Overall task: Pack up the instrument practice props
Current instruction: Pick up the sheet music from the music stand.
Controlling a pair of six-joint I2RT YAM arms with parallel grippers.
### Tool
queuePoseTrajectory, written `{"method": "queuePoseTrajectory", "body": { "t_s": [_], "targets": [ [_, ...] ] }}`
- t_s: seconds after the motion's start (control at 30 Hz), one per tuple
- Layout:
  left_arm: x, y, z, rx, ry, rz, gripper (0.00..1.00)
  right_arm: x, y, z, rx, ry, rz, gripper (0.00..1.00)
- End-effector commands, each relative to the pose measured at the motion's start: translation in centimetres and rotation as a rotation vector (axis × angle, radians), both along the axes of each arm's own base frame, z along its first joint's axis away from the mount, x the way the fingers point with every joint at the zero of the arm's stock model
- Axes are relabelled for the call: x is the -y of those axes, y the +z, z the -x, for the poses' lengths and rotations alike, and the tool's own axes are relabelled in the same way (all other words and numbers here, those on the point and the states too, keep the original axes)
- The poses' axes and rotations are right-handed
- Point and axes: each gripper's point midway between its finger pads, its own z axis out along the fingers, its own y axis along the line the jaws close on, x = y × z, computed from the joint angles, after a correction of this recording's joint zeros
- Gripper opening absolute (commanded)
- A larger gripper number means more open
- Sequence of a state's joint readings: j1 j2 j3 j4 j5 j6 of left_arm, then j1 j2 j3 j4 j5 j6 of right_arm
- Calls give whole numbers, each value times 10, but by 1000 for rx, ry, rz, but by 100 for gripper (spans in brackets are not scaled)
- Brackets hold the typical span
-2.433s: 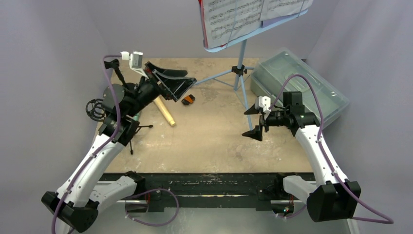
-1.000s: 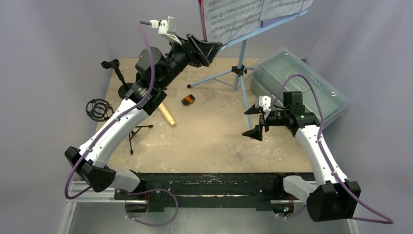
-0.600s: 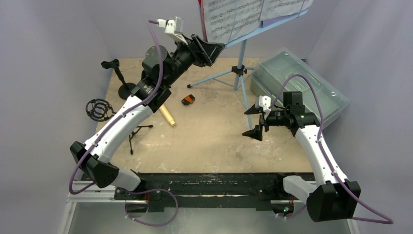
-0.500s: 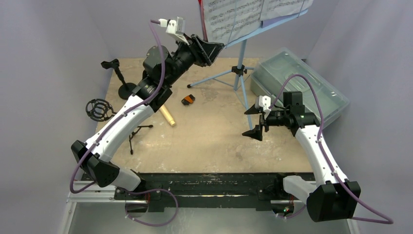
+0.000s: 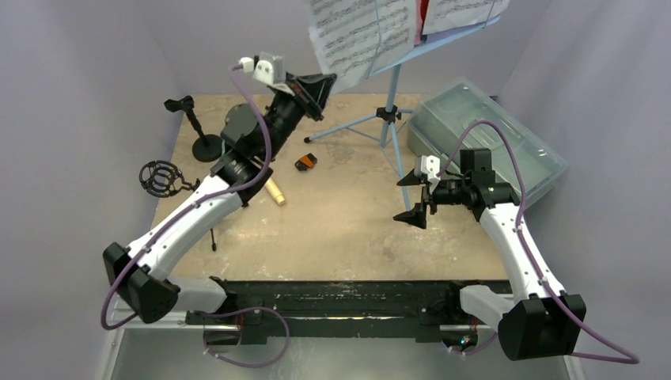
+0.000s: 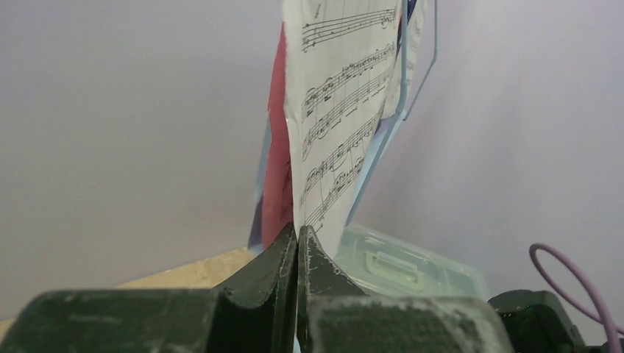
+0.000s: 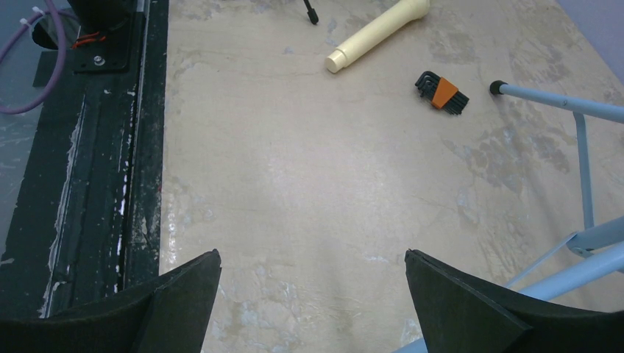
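My left gripper point(image 5: 319, 84) is raised at the back and shut on the bottom edge of a white music sheet point(image 5: 360, 36). In the left wrist view the jaws point(image 6: 297, 229) meet on that white sheet point(image 6: 342, 110), with a red sheet point(image 6: 278, 169) just behind it. The sheet hangs off the light-blue music rack point(image 5: 393, 103); another white sheet point(image 5: 463, 9) still lies on it. My right gripper point(image 5: 411, 198) hovers open and empty over bare table point(image 7: 313, 254). A beige microphone point(image 5: 273, 190) lies by the left arm.
The translucent grey-green box point(image 5: 490, 134) stands at the back right, lid on. A black round-base pole point(image 5: 207, 146), a black shock mount point(image 5: 158, 176) and a small tripod leg point(image 5: 214, 233) stand at the left. An orange-and-black hex key set point(image 5: 306, 162) lies mid-table.
The left gripper has shut on the white sheet's lower edge and drawn it left, off the rack's front; a red sheet now shows behind it. The right arm has not moved.
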State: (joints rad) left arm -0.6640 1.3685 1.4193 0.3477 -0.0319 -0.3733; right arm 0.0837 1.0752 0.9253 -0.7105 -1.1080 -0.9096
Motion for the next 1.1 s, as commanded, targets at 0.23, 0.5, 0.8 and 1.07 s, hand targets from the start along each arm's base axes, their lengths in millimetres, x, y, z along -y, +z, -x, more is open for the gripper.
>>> {"method": "queuePoseTrajectory", "body": {
  "t_s": [0.23,0.5,0.8,1.07],
  "targets": [
    [-86,39,66,253,210,13,0,1,-4,0,1,2,7,99],
    [-109,34,82,247,259,-42,0,1,-5,0,-1,1,9,99],
    [-124,38,101,273,273,-72,0,2,-7,-1,-6,0,11,99],
    [-134,11,120,240,243,-77,0,1,-9,-1,-15,0,10,99]
  ]
}}
